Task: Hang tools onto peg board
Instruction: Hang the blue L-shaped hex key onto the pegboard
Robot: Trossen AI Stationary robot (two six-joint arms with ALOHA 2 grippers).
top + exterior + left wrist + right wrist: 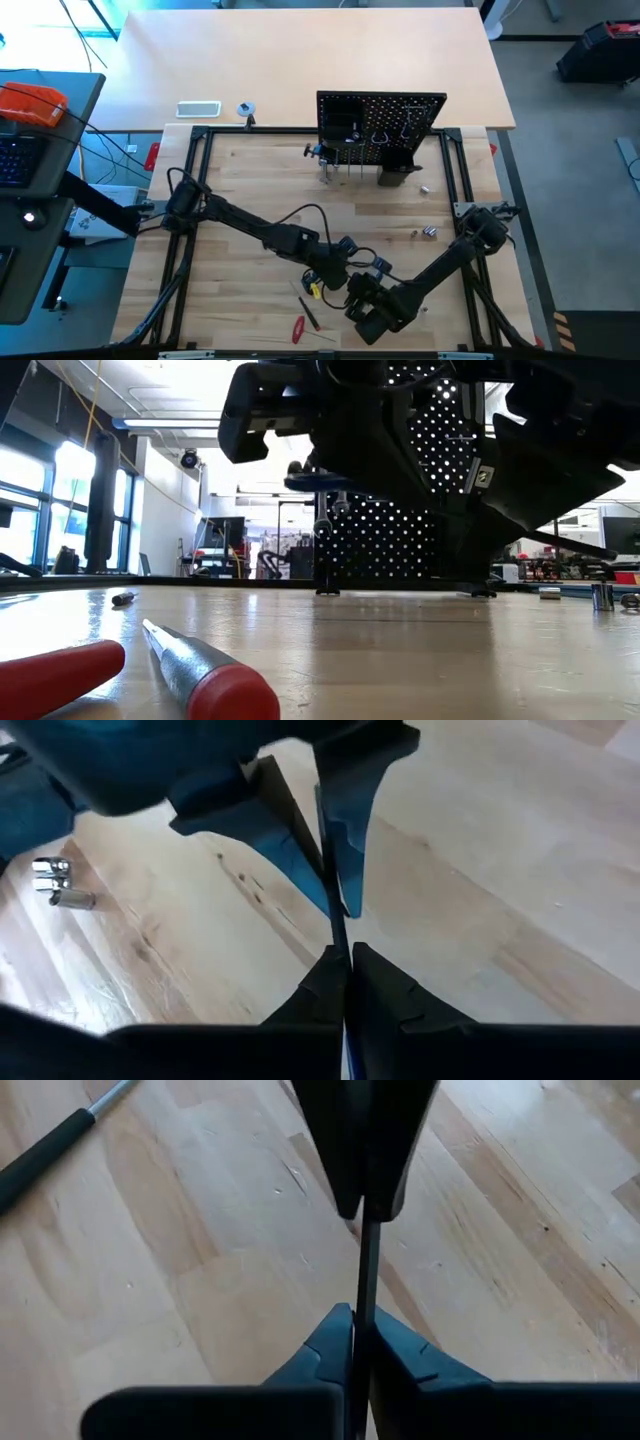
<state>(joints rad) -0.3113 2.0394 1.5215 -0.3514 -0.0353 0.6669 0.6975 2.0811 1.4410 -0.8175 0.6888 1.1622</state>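
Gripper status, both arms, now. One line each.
Left gripper: shut on a thin dark rod, above the table.
Right gripper: shut on the same thin dark rod, facing the left gripper; a handover.

Matt pale wood table [250, 190], black perforated peg board [380, 128], glossy red handles [225, 695].

Bright window glare, blurred red handles [60, 678] nearby.

Peg board [381, 128] stands behind screwdrivers [298, 328].
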